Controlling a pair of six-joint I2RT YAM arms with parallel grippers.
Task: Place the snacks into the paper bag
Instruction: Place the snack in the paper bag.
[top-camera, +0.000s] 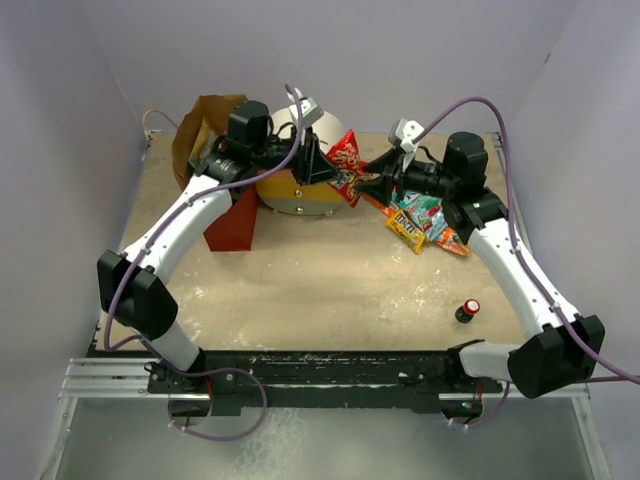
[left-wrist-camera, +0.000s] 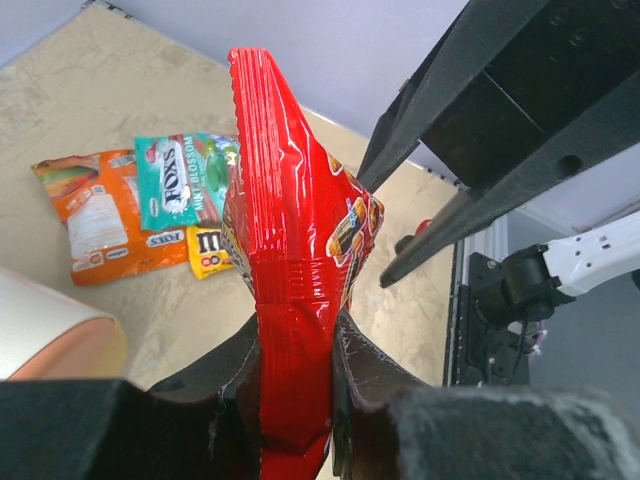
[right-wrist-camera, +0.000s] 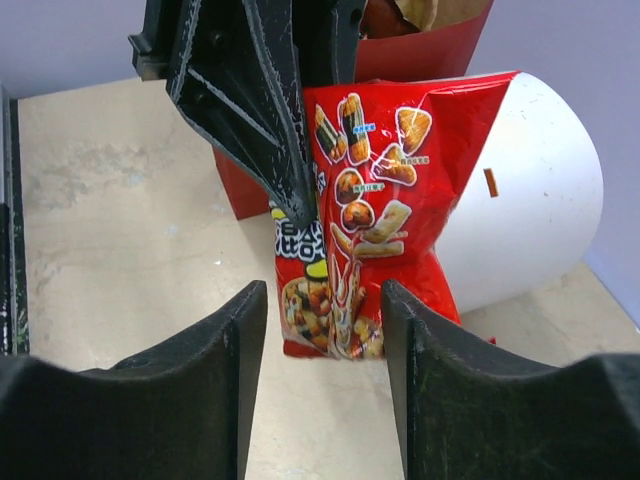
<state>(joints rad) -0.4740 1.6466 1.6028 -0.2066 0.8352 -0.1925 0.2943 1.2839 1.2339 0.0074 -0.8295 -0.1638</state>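
Red snack packet (left-wrist-camera: 290, 230) hung mid-air near drawer unit (right-wrist-camera: 530, 190), edge clamped in left gripper (left-wrist-camera: 295, 400), right gripper (right-wrist-camera: 325, 300) spread open, not gripping; thin pinch could slip, dropping it short of paper bag (top-camera: 200, 125).

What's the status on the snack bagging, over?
Left pincer shut on red snack packet. Right pincer open, facing it. Paper bag stands beyond round drawer unit, likely in the path. Other snacks not yet bagged.
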